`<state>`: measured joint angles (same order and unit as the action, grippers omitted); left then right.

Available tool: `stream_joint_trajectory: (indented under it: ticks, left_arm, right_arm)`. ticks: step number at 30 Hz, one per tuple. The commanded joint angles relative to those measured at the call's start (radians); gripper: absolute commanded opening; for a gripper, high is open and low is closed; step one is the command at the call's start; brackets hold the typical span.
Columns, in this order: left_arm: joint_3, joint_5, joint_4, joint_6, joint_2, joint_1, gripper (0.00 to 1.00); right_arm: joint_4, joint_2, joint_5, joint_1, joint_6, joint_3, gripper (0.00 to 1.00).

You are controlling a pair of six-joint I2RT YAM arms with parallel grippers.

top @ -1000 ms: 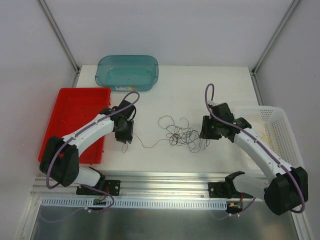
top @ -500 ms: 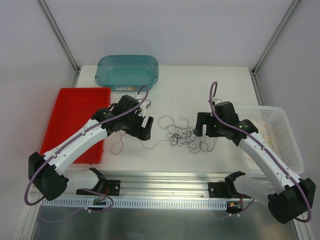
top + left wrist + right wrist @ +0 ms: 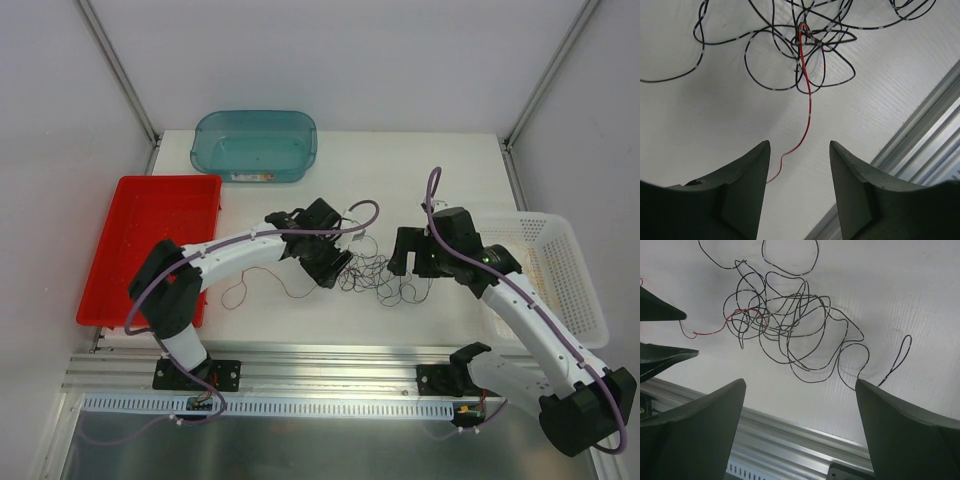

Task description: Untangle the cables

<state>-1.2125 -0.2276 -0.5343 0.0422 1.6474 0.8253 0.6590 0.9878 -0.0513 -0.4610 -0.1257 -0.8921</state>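
The cables (image 3: 378, 272) lie in a loose tangle at the middle of the white counter (image 3: 400, 180), between the two arms. The left pincer (image 3: 799, 150) hovers just left of the tangle, jaws spread and empty, with a red strand (image 3: 810, 107) running beneath the gap toward the black loops. The right pincer (image 3: 800, 385), just right of the tangle, is spread wide and holds nothing. A red tray (image 3: 150, 210) lies at the left, a teal tub (image 3: 255, 145) at the back and a white basket (image 3: 560, 260) at the right.
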Motion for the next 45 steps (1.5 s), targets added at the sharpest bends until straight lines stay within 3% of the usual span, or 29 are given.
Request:
stream_joint_trajectory:
  ticks: [1, 4, 7, 8, 10, 17, 27, 30, 33, 34, 36, 37, 40, 45]
  left_arm:
    - [-0.024, -0.053, 0.091, 0.062, 0.061, 0.011, 0.5]
    - [0.023, -0.072, 0.134, 0.045, 0.092, 0.011, 0.41]
    - [0.069, -0.069, 0.184, 0.016, 0.097, 0.009, 0.26]
    - [0.079, -0.073, 0.204, 0.002, 0.089, 0.009, 0.13]
    - [0.1, -0.085, 0.214, -0.013, 0.078, 0.009, 0.02]
    - [0.174, -0.116, 0.235, -0.068, -0.083, 0.017, 0.0]
    - [0.235, -0.124, 0.25, -0.134, -0.201, 0.017, 0.0]
    - [0.241, -0.121, 0.257, -0.143, -0.236, 0.017, 0.0]
    - [0.243, -0.107, 0.257, -0.15, -0.285, 0.017, 0.0]
    - [0.245, -0.092, 0.255, -0.153, -0.3, 0.017, 0.0]
    - [0.245, -0.067, 0.257, -0.163, -0.356, 0.017, 0.0]
    - [0.246, -0.027, 0.254, -0.171, -0.395, 0.014, 0.0]
    - [0.243, 0.02, 0.241, -0.189, -0.481, -0.009, 0.0]
    - [0.217, 0.005, 0.198, -0.254, -0.626, -0.178, 0.0]
  right_arm:
    - [-0.033, -0.026, -0.025, -0.005, -0.052, 0.022, 0.96]
    - [-0.073, -0.026, -0.036, -0.005, -0.081, 0.05, 0.96]
    - [-0.125, -0.02, -0.059, -0.005, -0.114, 0.084, 0.96]
    - [-0.14, -0.011, -0.067, -0.005, -0.132, 0.093, 0.96]
    - [-0.2, -0.003, -0.09, -0.007, -0.149, 0.127, 0.96]
    - [-0.357, 0.093, -0.108, -0.034, -0.183, 0.16, 0.96]
    - [-0.467, 0.363, -0.045, -0.143, -0.262, 0.084, 0.94]
    - [-0.518, 0.434, -0.048, -0.156, -0.295, 0.087, 0.86]
    - [-0.544, 0.483, -0.048, -0.16, -0.31, 0.088, 0.66]
    - [-0.547, 0.492, -0.042, -0.162, -0.311, 0.088, 0.51]
    - [-0.539, 0.505, -0.029, -0.162, -0.31, 0.09, 0.36]
    - [-0.529, 0.505, -0.004, -0.162, -0.302, 0.09, 0.21]
    - [-0.48, 0.476, 0.043, -0.142, -0.269, 0.094, 0.01]
    - [-0.388, 0.396, 0.105, -0.017, -0.213, 0.117, 0.01]
